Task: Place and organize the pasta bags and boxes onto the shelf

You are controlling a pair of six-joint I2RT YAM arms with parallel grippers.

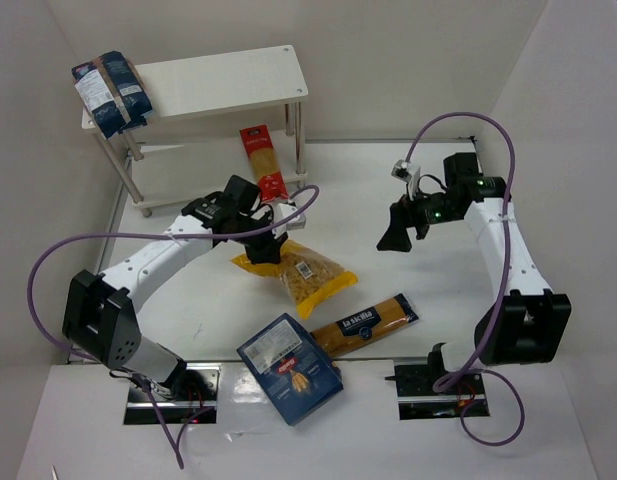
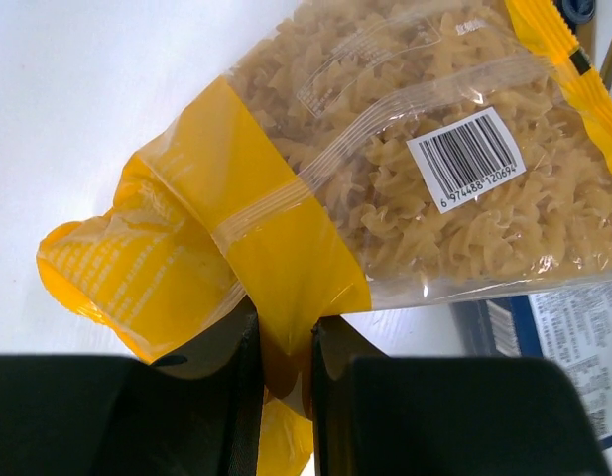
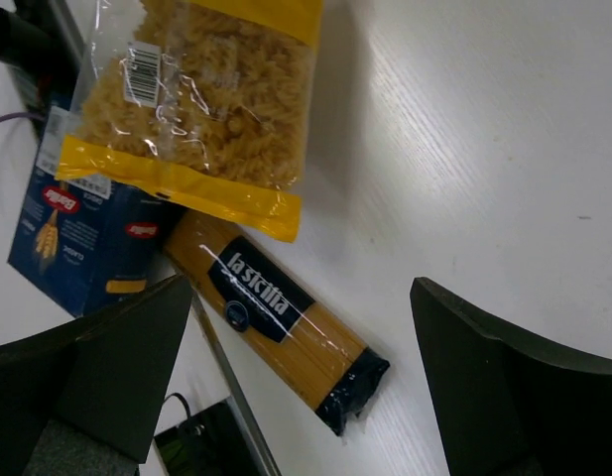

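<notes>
My left gripper (image 1: 265,250) is shut on the yellow end of the clear-window bag of short pasta (image 1: 306,277), which is held up above mid-table; in the left wrist view the bag (image 2: 385,188) is pinched between my fingers (image 2: 241,397). The blue box with red logo (image 1: 288,368) lies at the near edge. The orange-and-navy spaghetti pack (image 1: 363,324) lies beside it and shows in the right wrist view (image 3: 276,317). The narrow red spaghetti pack (image 1: 263,162) lies on the white shelf's lower board. Dark blue bags (image 1: 111,92) sit on the shelf's top left. My right gripper (image 1: 398,235) is open and empty, above the table.
White walls close the table at the back and both sides. Purple cables loop from both arms. The shelf's thin legs (image 1: 298,140) stand near the red pack. The arm bases and mounting plates (image 1: 428,390) sit at the near edge.
</notes>
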